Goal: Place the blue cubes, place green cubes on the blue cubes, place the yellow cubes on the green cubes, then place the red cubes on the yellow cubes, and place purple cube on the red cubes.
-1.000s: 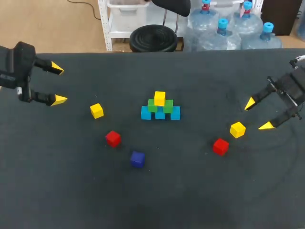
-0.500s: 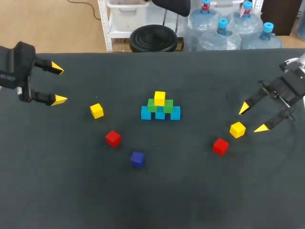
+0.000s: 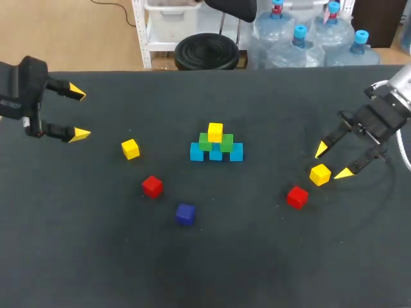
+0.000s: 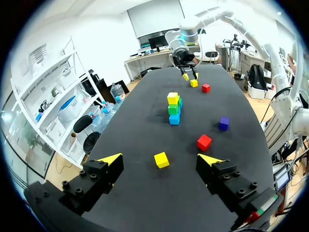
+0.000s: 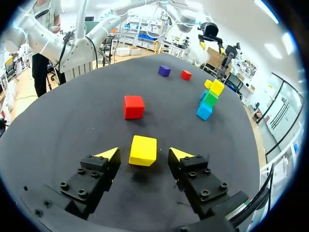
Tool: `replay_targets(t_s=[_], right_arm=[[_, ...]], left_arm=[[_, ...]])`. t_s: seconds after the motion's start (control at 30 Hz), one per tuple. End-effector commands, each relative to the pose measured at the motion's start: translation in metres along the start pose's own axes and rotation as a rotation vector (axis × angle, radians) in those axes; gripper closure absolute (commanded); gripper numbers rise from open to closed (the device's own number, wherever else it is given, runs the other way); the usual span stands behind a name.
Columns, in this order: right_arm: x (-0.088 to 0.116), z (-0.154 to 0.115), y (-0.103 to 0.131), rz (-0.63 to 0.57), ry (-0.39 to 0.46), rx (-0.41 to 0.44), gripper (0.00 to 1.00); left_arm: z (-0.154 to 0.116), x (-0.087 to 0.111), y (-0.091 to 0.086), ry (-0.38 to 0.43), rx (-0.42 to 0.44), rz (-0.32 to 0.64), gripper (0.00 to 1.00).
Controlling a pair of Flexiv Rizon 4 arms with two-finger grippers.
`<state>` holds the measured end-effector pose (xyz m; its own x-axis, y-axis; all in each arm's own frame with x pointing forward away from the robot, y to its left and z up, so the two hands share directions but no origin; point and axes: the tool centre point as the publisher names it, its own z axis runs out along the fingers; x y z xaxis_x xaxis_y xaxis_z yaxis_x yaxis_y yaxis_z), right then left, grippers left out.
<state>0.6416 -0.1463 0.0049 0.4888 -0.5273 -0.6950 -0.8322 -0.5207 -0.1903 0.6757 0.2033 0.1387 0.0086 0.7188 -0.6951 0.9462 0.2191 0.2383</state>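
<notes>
Three blue cubes (image 3: 216, 153) stand in a row at mid-table, with two green cubes (image 3: 216, 142) on them and one yellow cube (image 3: 215, 131) on top. My right gripper (image 3: 332, 162) is open and straddles a loose yellow cube (image 3: 320, 174). In the right wrist view that yellow cube (image 5: 143, 147) lies between the fingertips with a gap on each side. A red cube (image 3: 297, 196) lies just beside it. On the left lie a yellow cube (image 3: 130, 149), a red cube (image 3: 152, 186) and the purple cube (image 3: 185, 213). My left gripper (image 3: 78, 113) hangs open at the far left, holding nothing.
The dark table (image 3: 257, 256) runs wide around the cubes, with bare surface along its front. In the left wrist view the stack (image 4: 174, 107) stands well ahead of the left gripper (image 4: 161, 159), past the nearer yellow cube (image 4: 161, 160).
My right gripper has moved left and down around the loose yellow cube, and its fingers have drawn closer together. The left arm and all the cubes stay put.
</notes>
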Motion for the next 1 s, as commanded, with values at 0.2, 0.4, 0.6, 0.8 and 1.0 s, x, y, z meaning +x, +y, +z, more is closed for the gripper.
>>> replay_targets(t_s=[0.2, 0.4, 0.6, 0.8, 1.0], right_arm=[[-0.002, 0.004, 0.0, 0.0, 0.001, -0.012, 0.43], [-0.004, 0.006, 0.002, 0.004, 0.002, -0.021, 0.5], [-0.003, 0.009, 0.004, 0.006, 0.005, -0.028, 0.51], [-0.002, 0.011, 0.003, 0.009, 0.009, -0.031, 0.51], [-0.001, 0.014, 0.003, 0.011, 0.013, -0.036, 0.57]], left_arm=[[0.0, 0.002, 0.0, -0.007, -0.003, 0.004, 0.0], [0.0, 0.002, 0.0, -0.007, -0.003, 0.004, 0.0], [0.0, 0.002, 0.0, -0.007, -0.003, 0.004, 0.0], [0.0, 0.002, 0.0, -0.007, -0.003, 0.004, 0.0], [0.0, 0.002, 0.0, -0.007, -0.003, 0.004, 0.0]])
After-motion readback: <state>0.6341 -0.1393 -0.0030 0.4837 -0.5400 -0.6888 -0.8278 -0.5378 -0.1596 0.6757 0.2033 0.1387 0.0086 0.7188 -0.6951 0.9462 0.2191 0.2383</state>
